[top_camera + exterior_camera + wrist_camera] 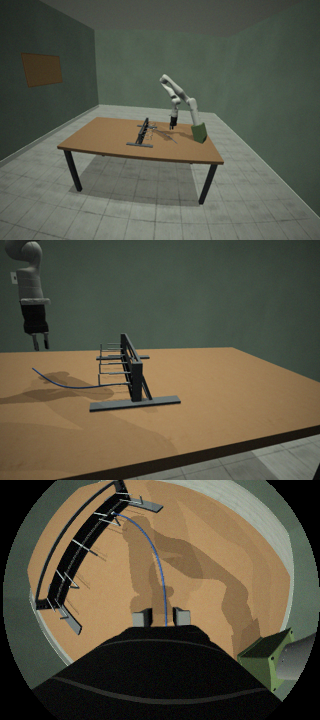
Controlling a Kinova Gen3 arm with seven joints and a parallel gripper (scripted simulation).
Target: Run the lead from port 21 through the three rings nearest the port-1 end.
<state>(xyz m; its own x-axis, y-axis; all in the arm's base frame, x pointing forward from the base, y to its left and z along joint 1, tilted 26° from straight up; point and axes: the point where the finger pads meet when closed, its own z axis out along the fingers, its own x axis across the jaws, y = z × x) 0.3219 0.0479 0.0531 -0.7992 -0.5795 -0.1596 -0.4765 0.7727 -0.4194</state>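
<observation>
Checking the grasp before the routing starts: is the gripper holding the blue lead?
No, the gripper hangs open in the air above the blue lead.

A bare test room: green walls (160,67), tiled floor (144,206), one table (108,139), a corkboard (41,69)
</observation>
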